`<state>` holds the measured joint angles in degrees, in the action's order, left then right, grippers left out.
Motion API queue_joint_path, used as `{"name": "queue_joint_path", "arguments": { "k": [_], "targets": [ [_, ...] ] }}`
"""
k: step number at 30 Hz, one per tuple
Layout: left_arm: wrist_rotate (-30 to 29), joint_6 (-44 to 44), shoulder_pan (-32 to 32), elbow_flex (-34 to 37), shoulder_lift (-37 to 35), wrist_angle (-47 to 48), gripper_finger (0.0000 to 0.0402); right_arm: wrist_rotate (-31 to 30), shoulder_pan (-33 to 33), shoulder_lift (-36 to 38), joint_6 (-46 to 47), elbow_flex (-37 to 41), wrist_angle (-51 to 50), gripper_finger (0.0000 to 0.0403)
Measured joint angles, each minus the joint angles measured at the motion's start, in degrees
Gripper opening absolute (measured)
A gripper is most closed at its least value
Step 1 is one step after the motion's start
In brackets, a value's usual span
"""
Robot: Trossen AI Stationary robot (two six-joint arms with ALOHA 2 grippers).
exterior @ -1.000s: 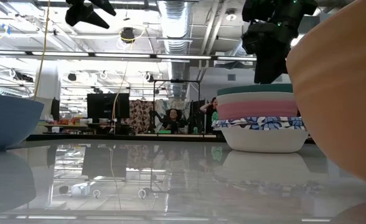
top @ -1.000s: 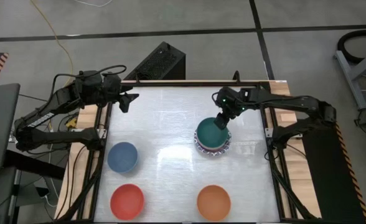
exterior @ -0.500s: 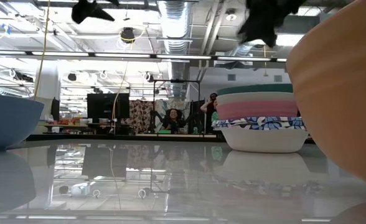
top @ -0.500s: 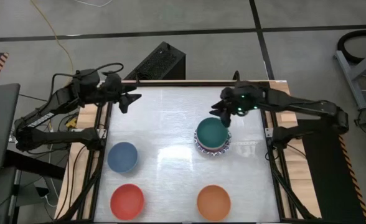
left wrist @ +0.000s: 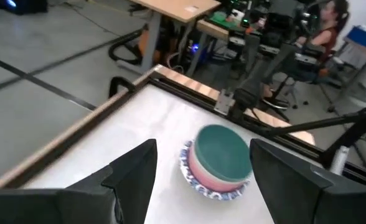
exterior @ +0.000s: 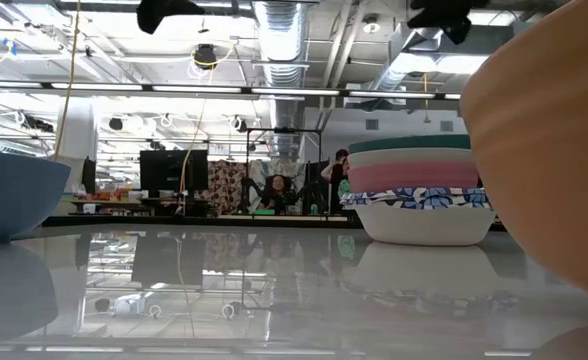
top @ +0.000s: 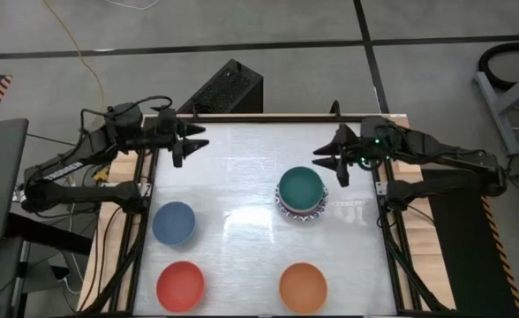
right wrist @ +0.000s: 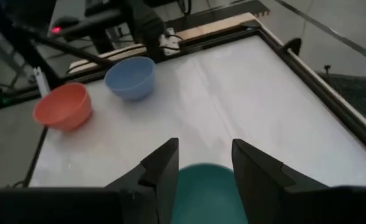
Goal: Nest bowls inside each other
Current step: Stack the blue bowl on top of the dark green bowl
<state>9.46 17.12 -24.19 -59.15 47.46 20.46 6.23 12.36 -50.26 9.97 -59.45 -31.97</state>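
A stack of three bowls (top: 302, 194) stands right of the table's middle. The green bowl (left wrist: 219, 147) is on top, a pink one (exterior: 414, 177) sits under it, and a blue-and-white patterned one (exterior: 424, 200) rests on the table. A blue bowl (top: 174, 223), a red bowl (top: 181, 285) and an orange bowl (top: 303, 287) stand apart, each on its base. My right gripper (top: 323, 157) hangs open above the stack's far right side, holding nothing. My left gripper (top: 199, 140) hovers open over the far left of the table, pointing at the stack.
The table's raised wooden frame (top: 268, 116) runs along the far and side edges. Bare white tabletop (top: 242, 177) lies between the two grippers and between the stack and the blue bowl. In the low view, people sit in the room behind the table (exterior: 274, 190).
My right gripper has risen off the green bowl's far rim, drawn back toward the table's right edge and tipped up nearer to level. The stack has stayed where it was. My left gripper has tipped up from slanting down to nearly level, staying in place.
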Motion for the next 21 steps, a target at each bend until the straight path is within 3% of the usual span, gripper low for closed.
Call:
{"name": "queue_joint_path", "arguments": {
  "k": [6, 14, 21],
  "targets": [
    [3.8, 2.6, 3.8, 3.4, -1.3, 5.3, 0.0245, -0.3, 0.0, 6.1, 6.8, 9.1, 6.3, 0.0168],
    [-1.2, 3.0, 13.6, 2.6, -0.9, 26.8, 0.0245, -0.3, 0.0, 8.8, 15.7, 20.3, 16.7, 0.0168],
    [-4.3, 6.1, 21.8, 2.6, -0.9, 41.4, 0.0245, -0.3, 0.0, 8.4, 16.6, 21.0, 20.5, 0.0168]
  ]
}}
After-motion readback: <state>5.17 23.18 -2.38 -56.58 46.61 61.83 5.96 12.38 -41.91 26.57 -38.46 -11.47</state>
